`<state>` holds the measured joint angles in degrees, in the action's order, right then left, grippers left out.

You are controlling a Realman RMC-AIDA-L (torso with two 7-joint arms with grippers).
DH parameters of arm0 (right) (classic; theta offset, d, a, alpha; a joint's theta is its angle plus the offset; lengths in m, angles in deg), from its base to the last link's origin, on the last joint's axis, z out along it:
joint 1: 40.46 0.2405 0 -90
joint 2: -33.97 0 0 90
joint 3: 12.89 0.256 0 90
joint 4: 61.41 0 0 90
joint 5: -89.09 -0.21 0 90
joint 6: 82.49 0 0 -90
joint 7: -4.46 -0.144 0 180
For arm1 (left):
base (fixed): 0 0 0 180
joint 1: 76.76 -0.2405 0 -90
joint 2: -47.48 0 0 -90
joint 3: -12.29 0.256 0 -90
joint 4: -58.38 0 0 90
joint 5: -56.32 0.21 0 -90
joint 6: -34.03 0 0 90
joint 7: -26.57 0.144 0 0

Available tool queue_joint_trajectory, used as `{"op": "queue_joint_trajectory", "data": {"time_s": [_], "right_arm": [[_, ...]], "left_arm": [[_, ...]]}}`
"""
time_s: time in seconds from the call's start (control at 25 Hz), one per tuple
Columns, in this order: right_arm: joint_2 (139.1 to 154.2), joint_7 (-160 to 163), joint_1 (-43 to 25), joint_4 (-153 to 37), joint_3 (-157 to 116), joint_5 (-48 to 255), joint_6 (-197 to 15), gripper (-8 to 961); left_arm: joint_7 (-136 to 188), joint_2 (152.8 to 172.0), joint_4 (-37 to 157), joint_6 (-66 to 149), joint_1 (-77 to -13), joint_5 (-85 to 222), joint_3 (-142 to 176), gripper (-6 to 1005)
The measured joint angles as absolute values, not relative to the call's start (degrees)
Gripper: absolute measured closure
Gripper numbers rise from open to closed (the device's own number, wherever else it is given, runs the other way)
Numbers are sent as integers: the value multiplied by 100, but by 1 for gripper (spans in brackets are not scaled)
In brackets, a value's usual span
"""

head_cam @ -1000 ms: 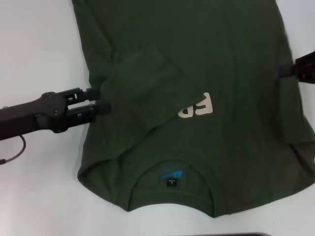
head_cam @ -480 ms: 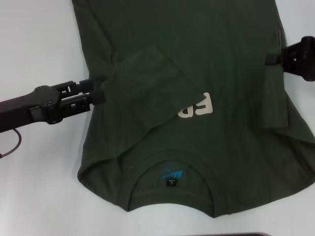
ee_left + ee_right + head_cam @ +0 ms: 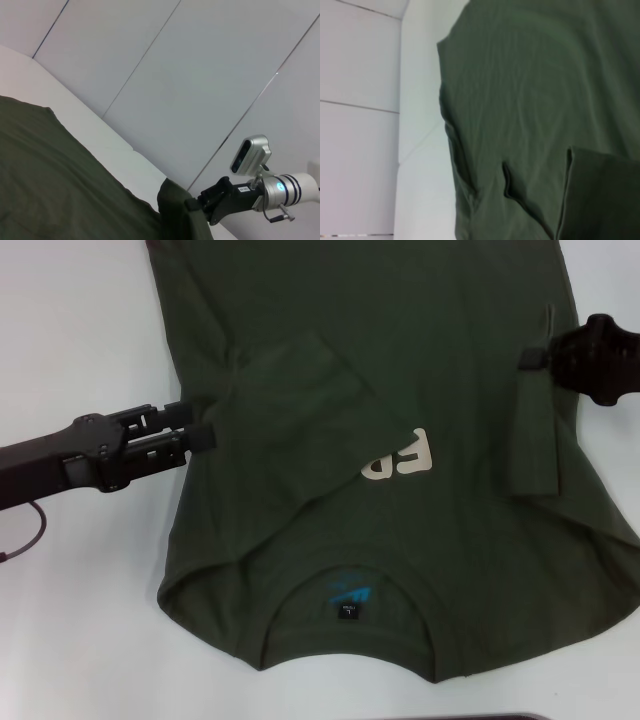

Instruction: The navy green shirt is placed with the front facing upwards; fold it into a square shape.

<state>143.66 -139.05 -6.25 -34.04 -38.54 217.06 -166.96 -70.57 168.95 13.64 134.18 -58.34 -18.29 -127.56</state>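
Note:
The navy green shirt point(image 3: 400, 360) lies flat on the white table, collar toward me, with cream lettering point(image 3: 400, 455), a teal print point(image 3: 348, 591) and a black neck tag point(image 3: 347, 611). Its left sleeve point(image 3: 290, 390) is folded in over the chest. My left gripper point(image 3: 200, 424) sits open at the shirt's left edge with nothing between its fingers. My right gripper point(image 3: 533, 359) is shut on the right sleeve point(image 3: 530, 430), which it holds lifted over the shirt's right side. The left wrist view shows that right gripper point(image 3: 192, 205) pinching raised cloth point(image 3: 172, 200). The right wrist view shows the shirt point(image 3: 530, 100), with table and wall beside it.
White table point(image 3: 80, 320) surrounds the shirt on the left and front. A thin dark object point(image 3: 480, 717) lies at the table's near edge. Grey wall panels point(image 3: 200, 75) stand behind the table.
My right gripper has moved inward over the shirt, carrying the right sleeve with it. My left gripper drew back slightly from the left edge, then stayed still.

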Motion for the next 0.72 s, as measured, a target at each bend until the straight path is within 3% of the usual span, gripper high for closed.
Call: {"op": "queue_joint_trajectory", "data": {"time_s": [0.32, 0.52, 0.72], "right_arm": [[14374, -13834, -679, -3416, -3925, 21660, -16677, 907], [14374, -13856, -681, -3416, -3872, 21648, -16669, 685], [14346, -13940, -652, -3421, -3921, 21703, -16633, 578]], "left_arm": [[-7064, 16894, 1365, 13414, -5827, -1835, -12763, 342], [-7064, 16894, 1365, 13430, -5828, -1838, -12837, 342], [-7064, 16894, 1365, 13457, -5830, -1839, -12890, 342]]}}
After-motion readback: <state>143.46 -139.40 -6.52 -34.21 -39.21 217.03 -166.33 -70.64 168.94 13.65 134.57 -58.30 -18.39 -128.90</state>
